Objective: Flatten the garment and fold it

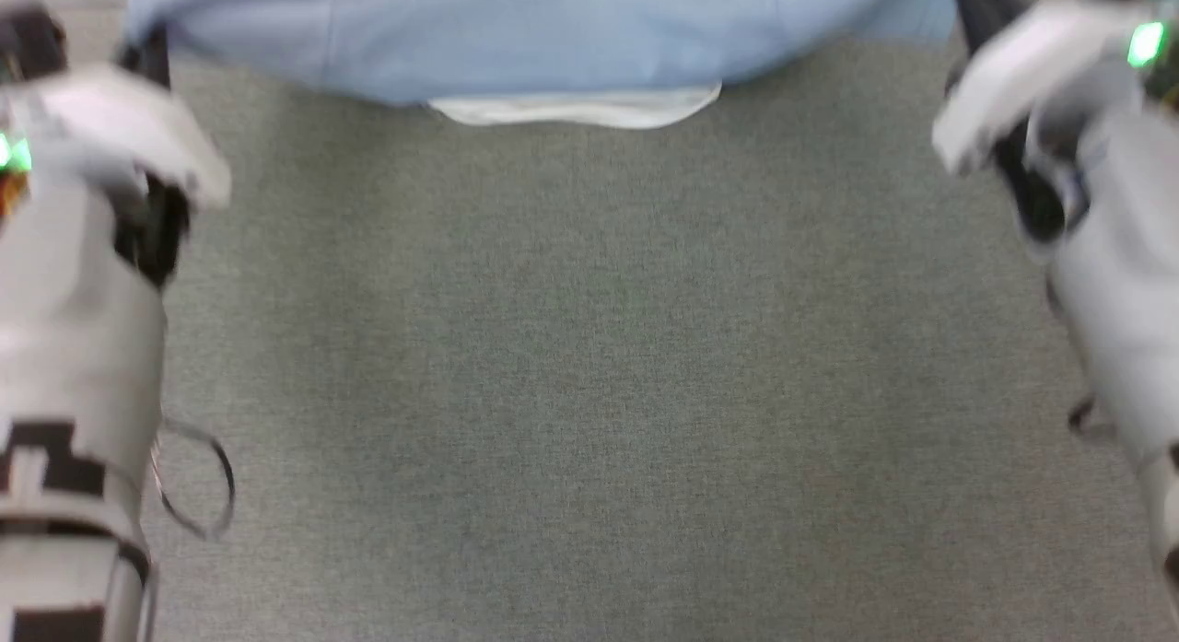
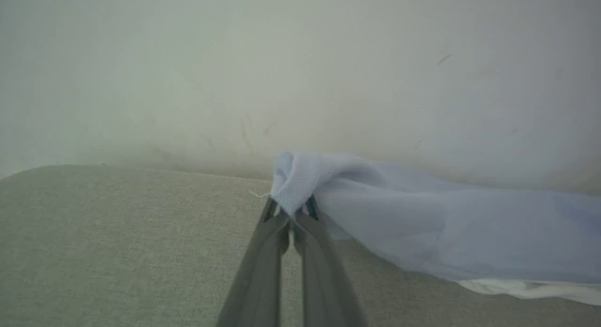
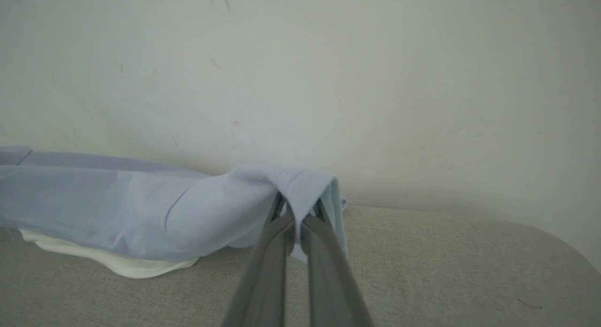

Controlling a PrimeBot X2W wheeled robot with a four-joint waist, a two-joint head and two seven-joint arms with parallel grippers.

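**Garment (image 1: 516, 43) pinched at both ends, strung along the far side**

Here's the left gripper (image 2: 291, 215), jaws clamped tight on a bunched corner of the light blue knit, with cloth puffing up over the tips. Across to the right gripper (image 3: 296, 216), and it's the same story: jaws squeezed together on a hemmed fold, fabric draped over both tips. Between them the garment runs as one long band, raised at the pinched ends and sagging in the middle. Down there the white collar (image 1: 576, 108) pokes out under the blue and hangs above the grey fabric surface (image 1: 589, 393). From the head view, the shirt stretches along the top edge, beyond the left forearm (image 1: 74, 347) and the right forearm (image 1: 1119, 329), both blurred. Behind it stands a plain pale wall (image 2: 300, 59).
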